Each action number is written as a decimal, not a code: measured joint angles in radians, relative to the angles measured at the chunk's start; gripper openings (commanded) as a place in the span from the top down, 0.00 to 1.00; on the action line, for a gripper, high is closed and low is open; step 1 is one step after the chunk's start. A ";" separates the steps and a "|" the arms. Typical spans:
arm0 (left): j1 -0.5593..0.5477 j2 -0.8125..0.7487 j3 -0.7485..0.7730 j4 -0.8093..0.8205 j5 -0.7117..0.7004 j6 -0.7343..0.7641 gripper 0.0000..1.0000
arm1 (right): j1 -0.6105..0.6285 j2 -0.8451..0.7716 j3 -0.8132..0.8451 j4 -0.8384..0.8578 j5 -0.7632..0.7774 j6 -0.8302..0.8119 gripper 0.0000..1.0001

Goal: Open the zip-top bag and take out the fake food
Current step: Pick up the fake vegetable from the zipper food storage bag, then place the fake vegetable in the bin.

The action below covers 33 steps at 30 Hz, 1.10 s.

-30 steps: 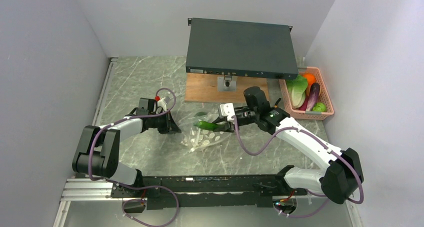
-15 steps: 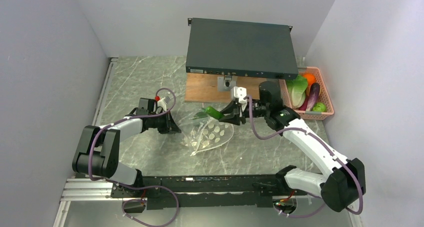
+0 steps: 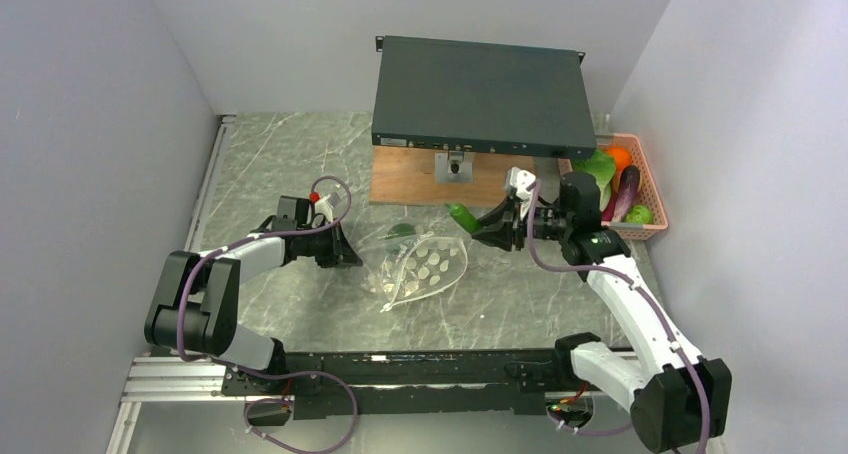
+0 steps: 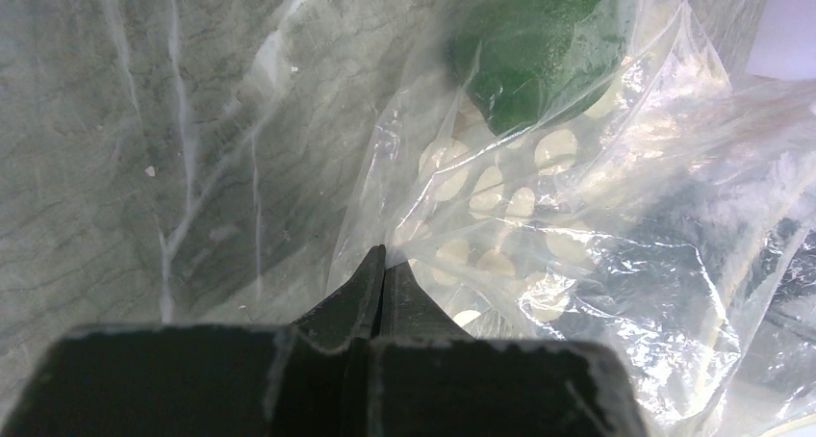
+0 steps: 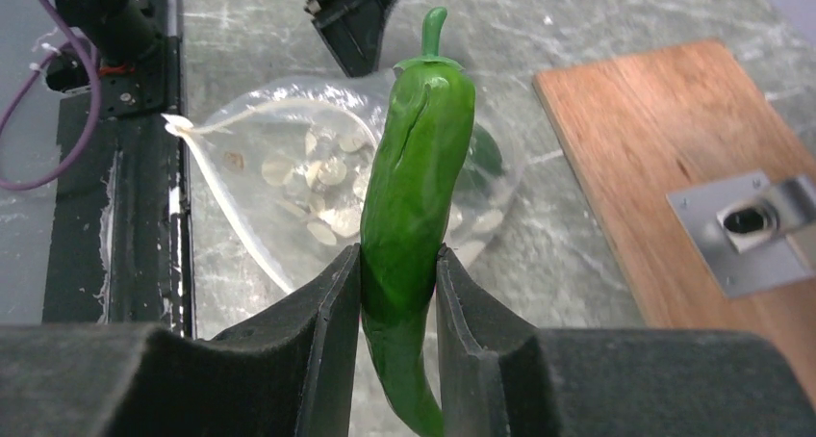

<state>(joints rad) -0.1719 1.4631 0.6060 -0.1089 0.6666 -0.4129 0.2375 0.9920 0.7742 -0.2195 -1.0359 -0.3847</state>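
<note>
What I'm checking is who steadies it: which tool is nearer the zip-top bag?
Left. The left tool is shut on an edge of the zip-top bag; the right tool is off to its right, apart from it, gripping a green pepper.

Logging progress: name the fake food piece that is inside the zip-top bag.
The flat dark green piece, seen through the clear zip-top bag. The green pepper is clamped in the right gripper; the rest sit in the pink basket.

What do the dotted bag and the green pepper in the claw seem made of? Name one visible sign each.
The zip-top bag: thin, glossy plastic film; crinkled and see-through. The green pepper: probably moulded plastic, smooth and shiny; even colour.
</note>
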 measured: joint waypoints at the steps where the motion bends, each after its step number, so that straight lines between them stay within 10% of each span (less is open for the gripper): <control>1: 0.000 0.000 0.000 0.000 0.000 0.000 1.00 | -0.025 -0.007 -0.011 -0.013 -0.006 0.000 1.00; 33: 0.000 0.008 0.000 0.035 0.017 0.000 1.00 | -0.665 -0.043 -0.209 0.021 -0.015 0.370 1.00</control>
<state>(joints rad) -0.1719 1.4708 0.6056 -0.0742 0.6838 -0.4126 -0.4274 0.9489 0.5655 -0.1986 -1.0508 -0.0147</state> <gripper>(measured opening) 0.007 0.320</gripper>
